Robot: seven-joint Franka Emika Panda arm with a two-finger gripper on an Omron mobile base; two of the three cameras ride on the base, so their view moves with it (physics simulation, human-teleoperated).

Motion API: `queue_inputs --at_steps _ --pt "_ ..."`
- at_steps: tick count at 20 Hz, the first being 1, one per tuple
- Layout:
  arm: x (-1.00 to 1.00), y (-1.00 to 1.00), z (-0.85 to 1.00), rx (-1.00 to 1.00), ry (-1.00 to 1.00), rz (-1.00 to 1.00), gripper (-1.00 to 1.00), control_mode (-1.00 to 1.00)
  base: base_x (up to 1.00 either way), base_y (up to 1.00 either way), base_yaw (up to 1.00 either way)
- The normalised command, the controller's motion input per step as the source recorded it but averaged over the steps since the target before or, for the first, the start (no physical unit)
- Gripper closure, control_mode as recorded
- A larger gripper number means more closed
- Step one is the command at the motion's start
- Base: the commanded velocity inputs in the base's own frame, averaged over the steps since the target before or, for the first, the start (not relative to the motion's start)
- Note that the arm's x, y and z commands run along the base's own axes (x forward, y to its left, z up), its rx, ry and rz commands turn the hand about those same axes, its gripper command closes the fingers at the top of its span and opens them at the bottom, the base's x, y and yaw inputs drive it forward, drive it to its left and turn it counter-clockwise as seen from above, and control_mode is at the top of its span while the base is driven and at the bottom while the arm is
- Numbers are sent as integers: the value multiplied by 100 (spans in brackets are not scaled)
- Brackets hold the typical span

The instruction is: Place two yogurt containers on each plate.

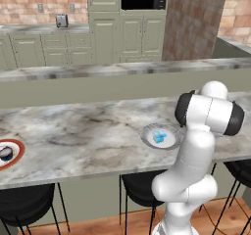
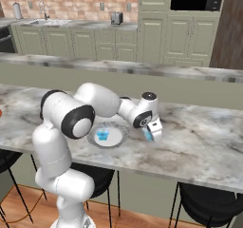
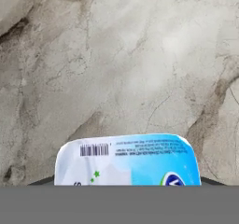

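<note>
We are seeing the gripper (image 2: 153, 133) lowered to the marble counter (image 2: 204, 141) at the centre of the right base view, just right of the grey-rimmed plate (image 2: 118, 137). A yogurt container (image 3: 126, 160) is sitting at the bottom of the hand view, its printed top running left to right. The jaws appear to be closing around it, though we cannot tell for sure. Another yogurt container (image 1: 159, 137) is resting on that plate. The red-rimmed plate (image 1: 14, 155) is lying at the left edge of the left base view, before cream cabinets (image 1: 132, 35) and brick wall (image 1: 29, 9).
</note>
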Motion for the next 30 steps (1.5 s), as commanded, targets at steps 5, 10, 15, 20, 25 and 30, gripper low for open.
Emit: queue_inputs --at_steps 5,10,15,20,25,30 --pt "-10 55 35 0 5 0 100 -100 0 0 0" --pt "-1 61 4 0 8 0 100 -100 0 0 0" --pt "-1 46 0 0 6 1 100 -100 0 0 0" --pt "0 38 0 0 0 1 100 -100 0 0 0" --pt "0 31 -1 1 0 1 100 -100 0 0 0" --pt "0 22 -8 0 0 4 100 -100 0 0 0"
